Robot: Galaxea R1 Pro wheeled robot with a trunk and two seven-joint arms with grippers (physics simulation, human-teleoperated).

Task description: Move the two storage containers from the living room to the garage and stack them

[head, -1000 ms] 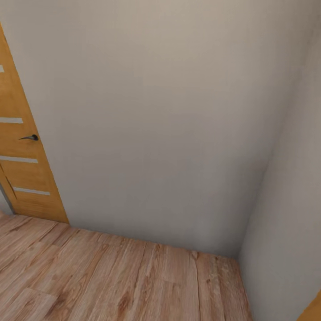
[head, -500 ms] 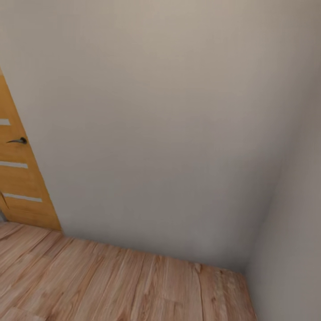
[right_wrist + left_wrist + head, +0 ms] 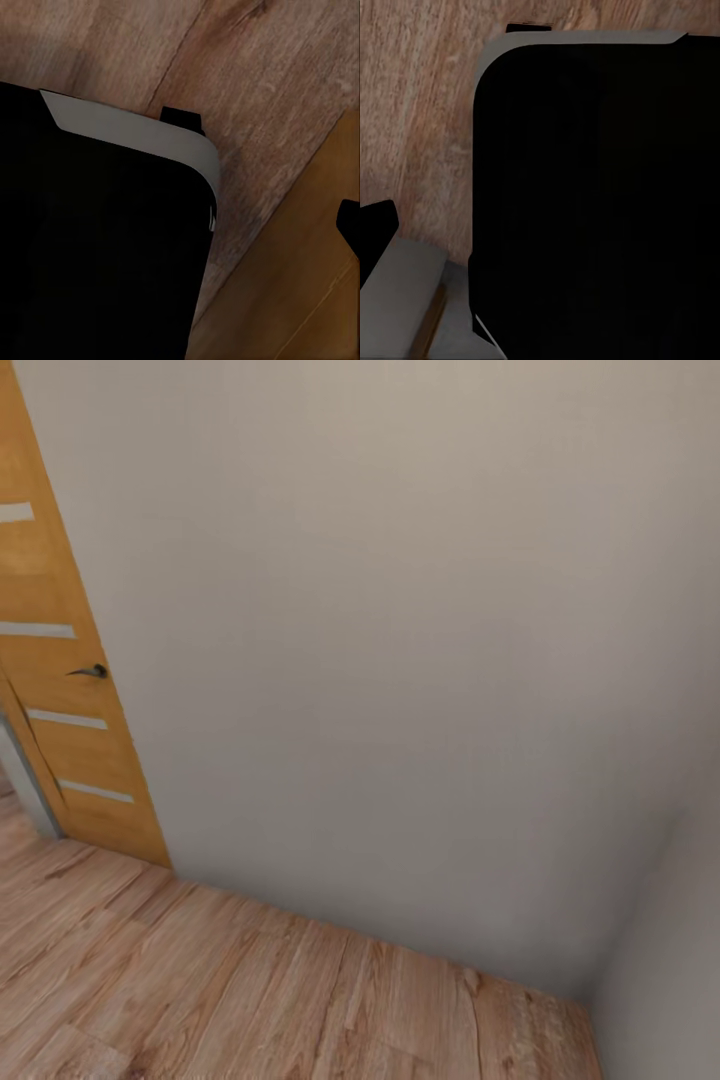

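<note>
Two pale grey walls (image 3: 400, 660) are meeting in a corner at the right of the head view, above a light wood-plank floor (image 3: 250, 990), with an orange wooden door (image 3: 60, 690) and its dark handle (image 3: 92, 671) standing at the left edge. Neither storage container is appearing here, and nothing tells where they are lying; the plank floor suggests the robot is travelling indoors, not yet on the garage's concrete. Both wrist views are looking down at wood planks past a large black rounded body with a grey rim (image 3: 585, 195), (image 3: 97, 232), probably part of the robot itself; the state of the jaws of either gripper cannot be told. The step in hand is judged to be driving and turning: doing it well means swinging the base away from the blank corner and keeping clear of the door edge. Compared with half a second earlier, the whole head view is shifting, the door taking up more of the left side and the corner sliding rightward, which indicates camera motion, not moving objects.
</note>
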